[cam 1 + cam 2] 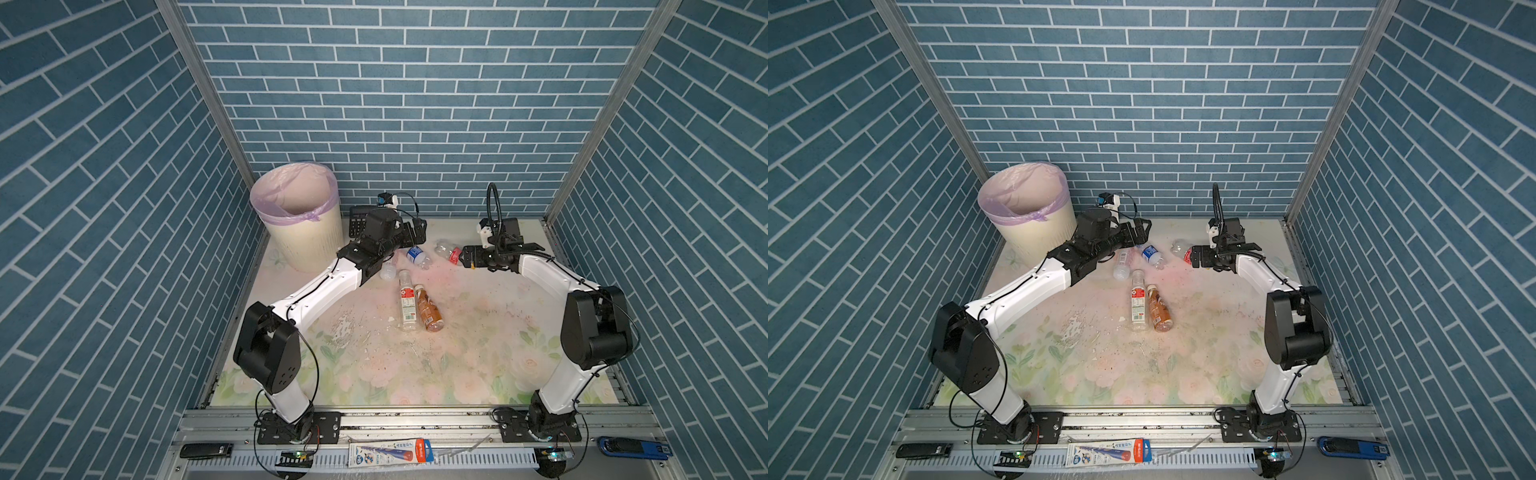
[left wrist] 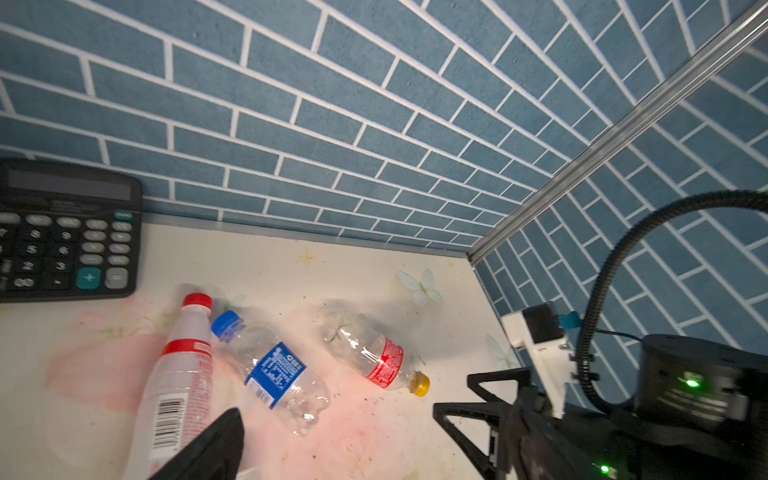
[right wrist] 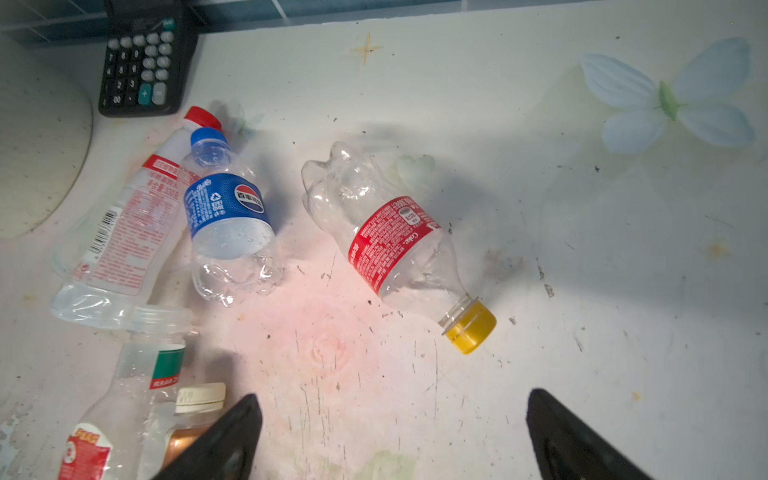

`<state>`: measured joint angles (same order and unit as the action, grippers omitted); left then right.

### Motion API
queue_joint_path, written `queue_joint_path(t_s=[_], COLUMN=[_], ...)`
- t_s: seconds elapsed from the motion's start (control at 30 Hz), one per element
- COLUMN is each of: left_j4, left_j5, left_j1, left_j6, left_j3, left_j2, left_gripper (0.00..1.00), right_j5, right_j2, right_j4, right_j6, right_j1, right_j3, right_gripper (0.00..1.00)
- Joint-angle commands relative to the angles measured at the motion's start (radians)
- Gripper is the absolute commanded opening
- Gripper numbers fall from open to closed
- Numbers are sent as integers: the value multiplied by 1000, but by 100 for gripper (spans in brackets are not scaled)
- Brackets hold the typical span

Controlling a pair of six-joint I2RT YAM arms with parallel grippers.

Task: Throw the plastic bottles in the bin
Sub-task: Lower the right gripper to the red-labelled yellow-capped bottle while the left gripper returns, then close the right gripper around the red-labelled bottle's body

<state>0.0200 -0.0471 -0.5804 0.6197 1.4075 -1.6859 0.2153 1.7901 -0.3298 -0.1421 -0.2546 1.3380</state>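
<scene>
At the back left of the bench (image 1: 478, 353), toward the upper left of the floral surface in both top views, stands one bin (image 1: 299, 241). It is cream-white and upright, with a lilac bag folded over its rim.

Five plastic bottles lie on their sides on the bench, all outside the bin. Three make a loose row just above frame centre:
- a red-capped bottle (image 1: 1122, 264), partly under the left arm
- a blue-labelled bottle (image 1: 417, 254), close against it near the necks
- a red-labelled bottle (image 1: 448, 250) with a yellow cap, set apart to the right

Two more lie side by side below that row, near frame centre: a tall clear bottle (image 1: 408, 303) with a white label and an amber bottle (image 1: 429, 311). Their sides touch.

One black calculator (image 1: 357, 220) lies by the back wall, between the bin and the row of bottles, half hidden by the left arm.

There are two tools. The left tool (image 1: 420, 232) hangs over the bench just above the blue-labelled bottle in the frame, fingers spread and gripping nothing. The right tool (image 3: 395, 432) also has its fingers spread wide and grips nothing. The yellow cap of the red-labelled bottle lies near its tips but apart from them.
</scene>
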Motion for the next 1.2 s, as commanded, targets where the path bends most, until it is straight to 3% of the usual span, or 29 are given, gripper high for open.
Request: queue_joint_path(t_s=[0.0, 0.37, 1.17], left_j4=[85, 99, 78], left_j5=[-51, -77, -101], left_j1=[-1, -3, 3], left_j6=[136, 204, 225], left_j3=[-34, -45, -39], left_j2=[-46, -103, -159], left_gripper=[99, 99, 99], right_j5=[29, 63, 84], right_j2=[54, 286, 473], right_j4=[-48, -153, -241], right_j6=[117, 193, 197], right_j1=[1, 8, 7], right_j3=[110, 325, 465], right_gripper=[99, 98, 71])
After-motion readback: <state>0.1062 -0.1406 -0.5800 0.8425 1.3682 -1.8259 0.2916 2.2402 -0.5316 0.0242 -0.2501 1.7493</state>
